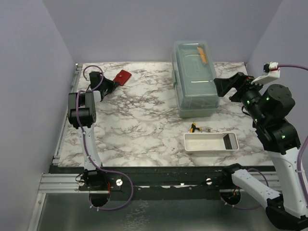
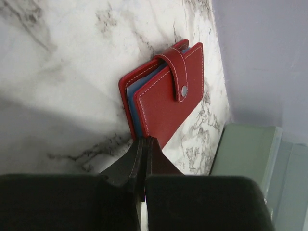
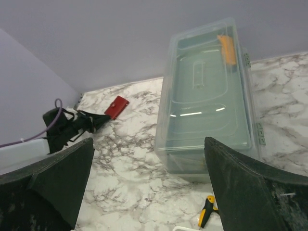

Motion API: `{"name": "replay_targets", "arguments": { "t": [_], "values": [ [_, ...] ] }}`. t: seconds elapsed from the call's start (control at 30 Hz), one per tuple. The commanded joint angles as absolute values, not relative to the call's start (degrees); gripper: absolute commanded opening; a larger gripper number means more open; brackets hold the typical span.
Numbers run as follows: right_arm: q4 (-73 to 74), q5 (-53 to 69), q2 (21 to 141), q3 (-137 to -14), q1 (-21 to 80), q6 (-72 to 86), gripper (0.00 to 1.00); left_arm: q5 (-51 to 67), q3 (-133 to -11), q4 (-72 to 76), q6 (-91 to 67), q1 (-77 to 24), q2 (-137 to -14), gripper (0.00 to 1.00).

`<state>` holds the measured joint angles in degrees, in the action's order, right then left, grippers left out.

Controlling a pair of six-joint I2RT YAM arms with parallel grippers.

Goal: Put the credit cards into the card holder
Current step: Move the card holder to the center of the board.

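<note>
The red card holder (image 1: 123,77) lies on the marble table at the far left, strap snapped over its cover (image 2: 168,96), with a blue layer showing at its open edge. My left gripper (image 1: 114,84) is shut, its tips (image 2: 145,140) pinched together on the holder's near corner. Over the right side of the table my right gripper (image 1: 226,86) hangs open and holds nothing. In its own view the gap (image 3: 149,144) frames the table, and the holder (image 3: 117,107) is far off to the left. The credit cards are out of view.
A clear lidded plastic box (image 1: 195,79) with an orange item on its lid stands at the back centre-right. A white tray (image 1: 204,143) sits near the front, with a yellow-and-black tool (image 1: 193,127) just behind it. Purple walls close in the table on three sides.
</note>
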<state>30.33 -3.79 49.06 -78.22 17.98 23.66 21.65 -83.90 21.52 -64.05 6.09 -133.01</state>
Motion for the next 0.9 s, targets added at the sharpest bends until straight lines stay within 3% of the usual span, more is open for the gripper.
{"name": "replay_targets", "arguments": {
  "t": [0.0, 0.13, 0.4, 0.63, 0.87],
  "values": [
    [28.99, -6.44, 45.2, -73.32, 17.75, 22.15, 1.0, 14.71, -79.57, 10.62, -57.38, 4.66, -124.82, 0.0],
    [31.74, -3.31, 48.31, -73.87, 17.75, 16.67, 1.0, 12.89, -72.76, 6.11, -57.95, 2.8, -117.34, 0.0],
    [41.61, 5.85, 67.01, -79.67, 18.67, 12.88, 1.0, 15.18, -50.26, 6.83, -61.04, -4.15, -94.9, 0.0],
    [32.05, 4.93, 76.68, -77.31, 33.34, 17.48, 1.0, 16.83, -31.87, 7.63, -66.14, -11.2, -76.9, 0.0],
    [23.94, 8.28, 82.49, -74.59, 39.27, 24.54, 1.0, 18.94, -23.6, -0.33, -68.17, -13.44, -60.64, 0.02]
  ]
}}
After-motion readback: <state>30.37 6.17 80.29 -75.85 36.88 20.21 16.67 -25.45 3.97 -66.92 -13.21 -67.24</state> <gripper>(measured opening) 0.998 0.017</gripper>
